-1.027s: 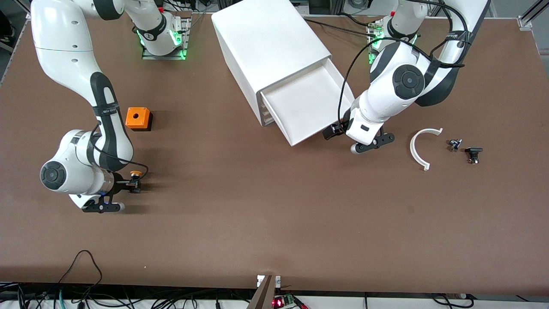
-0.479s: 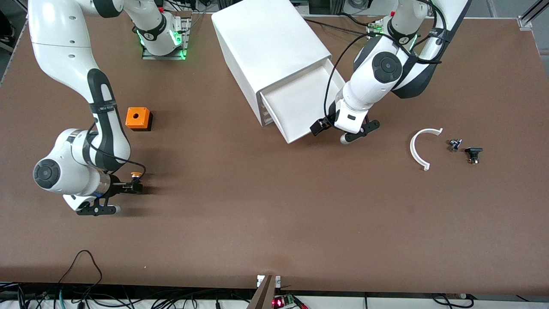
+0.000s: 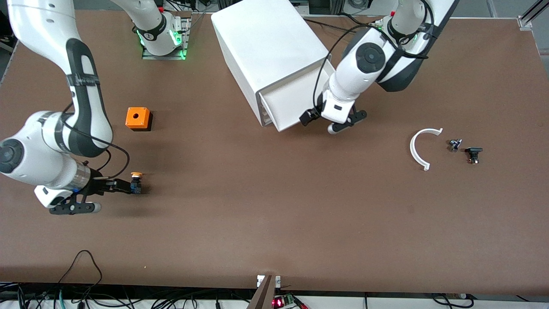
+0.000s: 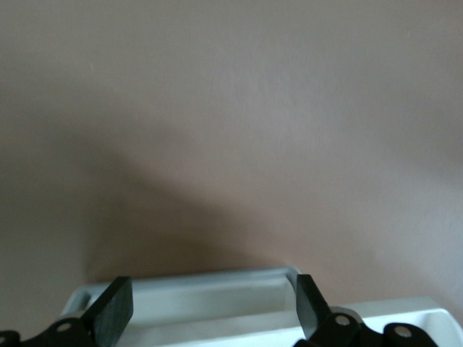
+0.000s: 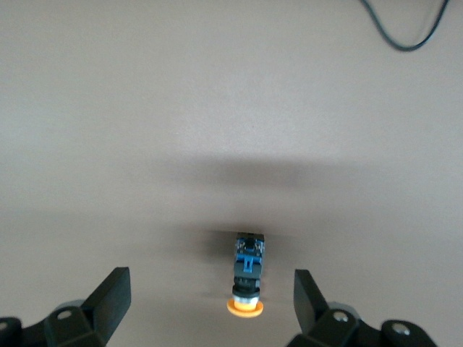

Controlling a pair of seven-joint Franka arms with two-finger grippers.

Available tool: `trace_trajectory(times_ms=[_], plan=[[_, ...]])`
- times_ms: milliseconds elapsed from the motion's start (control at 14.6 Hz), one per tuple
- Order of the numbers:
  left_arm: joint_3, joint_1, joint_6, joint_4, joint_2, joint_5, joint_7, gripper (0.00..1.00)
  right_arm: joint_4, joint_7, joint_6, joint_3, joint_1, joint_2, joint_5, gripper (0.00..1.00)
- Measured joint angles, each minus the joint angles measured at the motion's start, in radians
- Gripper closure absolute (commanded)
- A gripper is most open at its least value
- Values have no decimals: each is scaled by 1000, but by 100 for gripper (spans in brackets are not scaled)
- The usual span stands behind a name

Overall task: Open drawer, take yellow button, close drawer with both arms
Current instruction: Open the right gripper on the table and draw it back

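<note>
Now, across the table as the front camera shows it:

Right gripper point(image 3: 122, 187): well above the table toward the right arm's end. Jaws spread wide, holding nothing; the right wrist view shows both fingers point(image 5: 108, 300) well apart with the button between them, untouched.

Button point(image 3: 136, 182): out of the drawer and standing on the bare table point(image 3: 266, 223), orange cap up, blue base down, well below the right fingertips. It sits nearer the front camera than the orange cube point(image 3: 138, 118) with the hole.

Cabinet point(image 3: 268, 47): big white box, set at an angle mid-table.

Drawer point(image 3: 288, 103): top tray, part-way out of the cabinet, looks empty. Front lip point(image 4: 217, 282) fills the foot of the left wrist view.

Left gripper point(image 3: 321, 116): at the drawer's front edge, jaws apart, straddling the lip rather than clamped on it.

Odds toward the left arm's end: white curved strip point(image 3: 421, 148), two small dark parts point(image 3: 465, 150), well clear of the work.

Step, as judged: button taken and set down; closing the drawer remains.

Risk 1: the drawer racks or jams, since the push comes at one corner of the front, not the middle.

Risk 2: the whole cabinet skids across the table if the tray binds, nothing bracing it.

Risk 3: open fingers slide off the thin lip.

Risk 4: the right fingers tip the upright button if lowered again.
</note>
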Motion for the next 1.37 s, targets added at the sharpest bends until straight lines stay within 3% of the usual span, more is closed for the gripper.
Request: trace_trajectory(times_ms=[205,479,958,1163,1369], plan=[[-46,-3,-27,-4,1,0,-24,1,4,4,-98,0,2,-108,-59,0],[-102,-5,-56,-7,6,-1,-32,1,5,28,-228,0,3,-232,-75,0],[-124,-17,-68,-5,76,-40,-40,0,56,162,-445,13,35,-347,-129,0],[-125,-17,-68,-2,79,-41,-39,0,85,252,-495,58,32,-373,-168,0],[-125,-16,-91,17,79,-41,-37,0,83,277,-507,175,-37,-413,-237,0]])
